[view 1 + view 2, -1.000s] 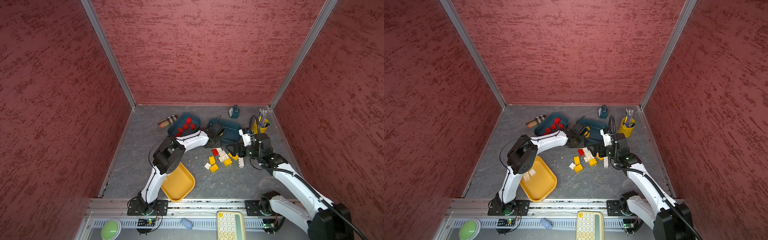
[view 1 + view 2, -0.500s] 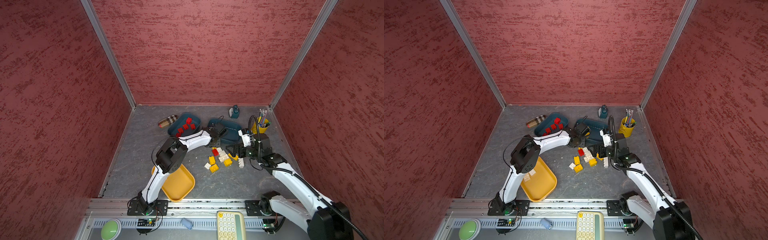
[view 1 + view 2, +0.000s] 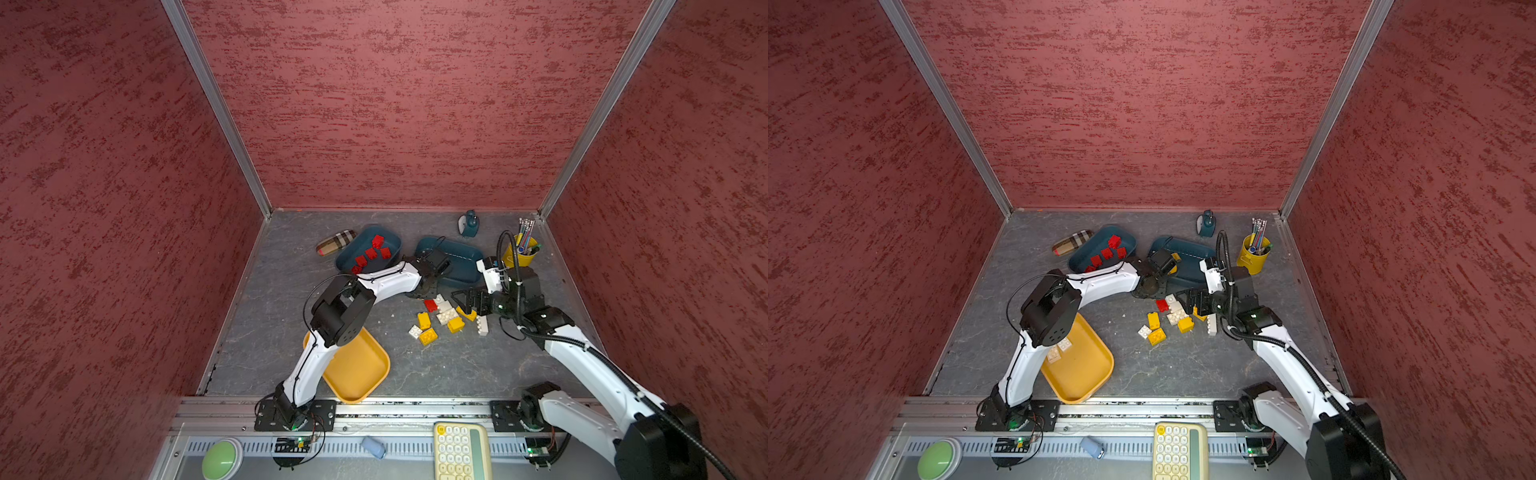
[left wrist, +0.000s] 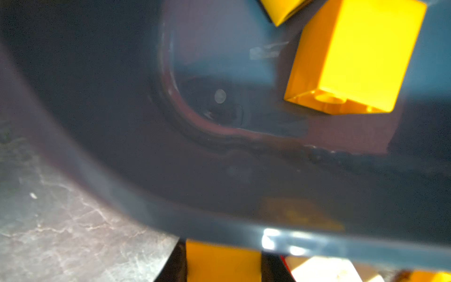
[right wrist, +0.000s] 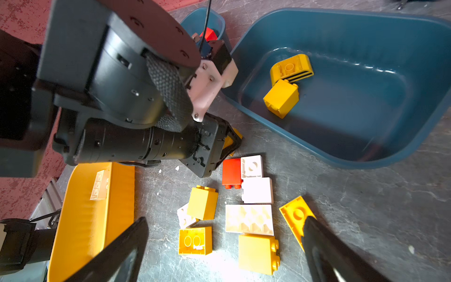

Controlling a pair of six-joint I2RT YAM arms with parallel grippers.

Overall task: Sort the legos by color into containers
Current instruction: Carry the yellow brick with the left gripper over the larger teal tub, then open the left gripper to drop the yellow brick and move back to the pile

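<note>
Left wrist view: the left gripper is clamped on a yellow brick, just short of the rim of the teal tray — the tray, with yellow legos inside, lies straight ahead. The right gripper hangs wide open over the loose pile.

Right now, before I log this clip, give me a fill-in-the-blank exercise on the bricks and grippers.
1. The bricks in the teal tray beside the plaid pouch are all ___.
2. Two white bricks lie in the tray coloured ___.
3. The left gripper is shut on a ___ brick.
4. The right gripper over the loose pile has its jaws ___.
Missing words: red; yellow; yellow; open.
</note>
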